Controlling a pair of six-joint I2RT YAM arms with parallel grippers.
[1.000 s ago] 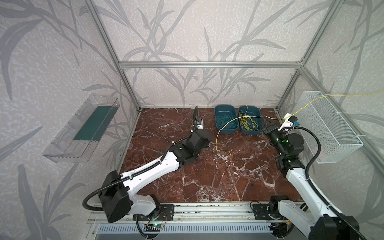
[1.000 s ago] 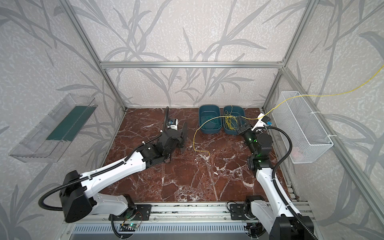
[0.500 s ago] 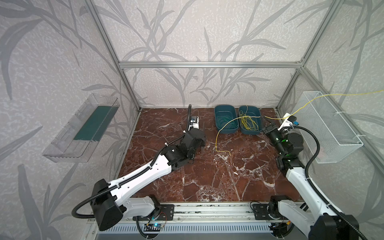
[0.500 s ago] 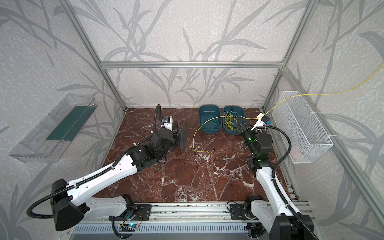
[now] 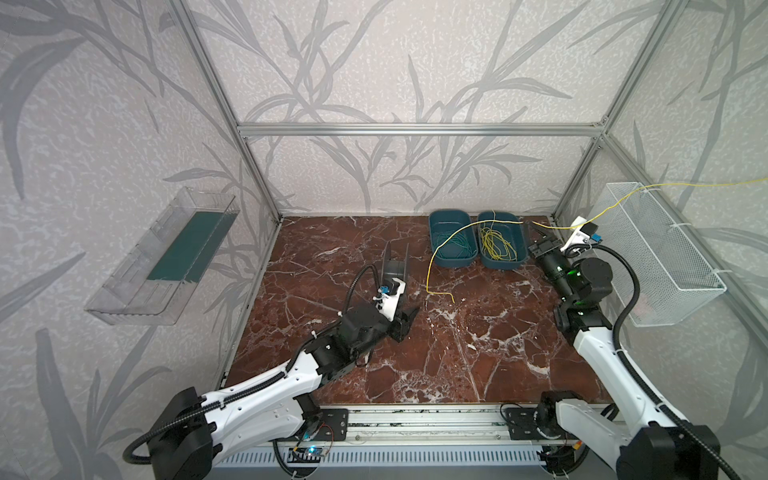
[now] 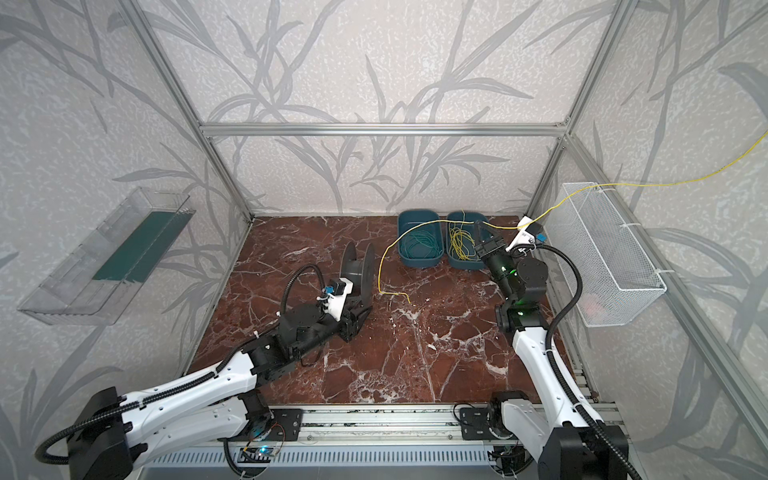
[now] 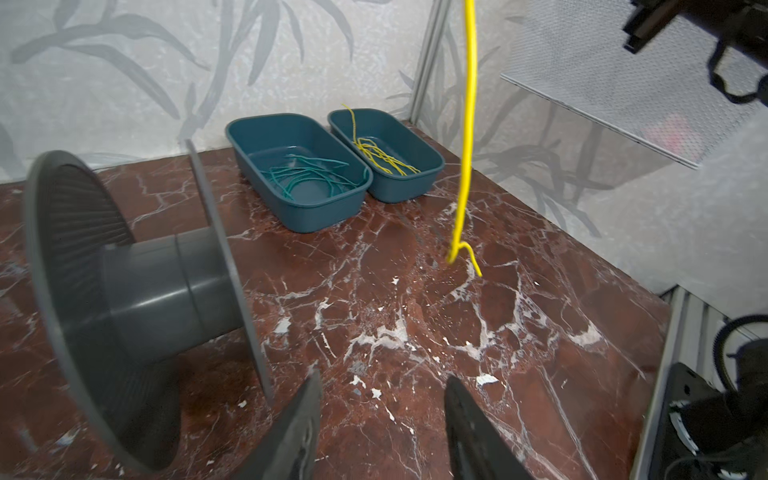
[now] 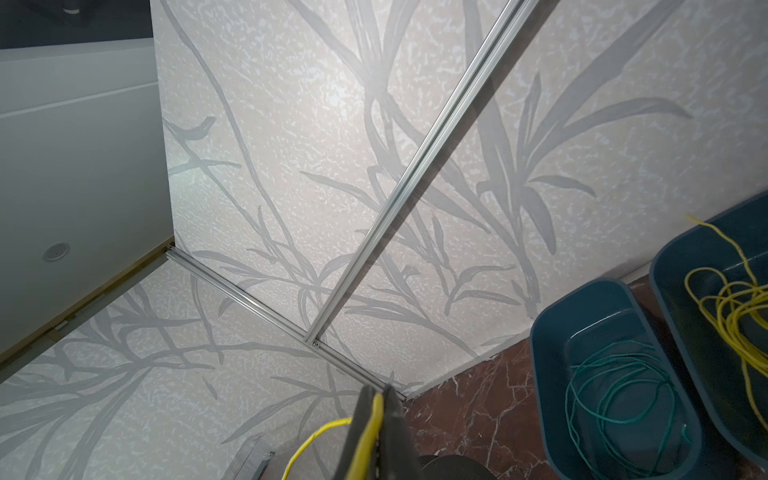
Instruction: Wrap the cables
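A long yellow cable (image 5: pixel 453 232) runs in from the upper right, passes through my right gripper (image 5: pixel 539 237), arcs over the trays and hangs down with its end free above the marble floor (image 6: pixel 395 294). In the right wrist view the right gripper (image 8: pixel 376 397) is shut on this cable (image 8: pixel 320 432). A dark grey spool (image 5: pixel 395 266) stands on the floor on its flanges. Just in front of it my left gripper (image 5: pixel 405 320) is open and empty. The left wrist view shows the left gripper (image 7: pixel 383 378) with the spool (image 7: pixel 166 282) beside it and the cable (image 7: pixel 467 145) hanging ahead.
Two teal trays stand at the back: one (image 5: pixel 451 216) holds green cables, the other (image 5: pixel 515 232) loose yellow cables. A white wire basket (image 5: pixel 665 257) hangs on the right wall, a clear shelf (image 5: pixel 162 257) on the left wall.
My left gripper has opened and drawn back towards the front, leaving the spool standing on the floor. The right arm and the held cable have risen a little.
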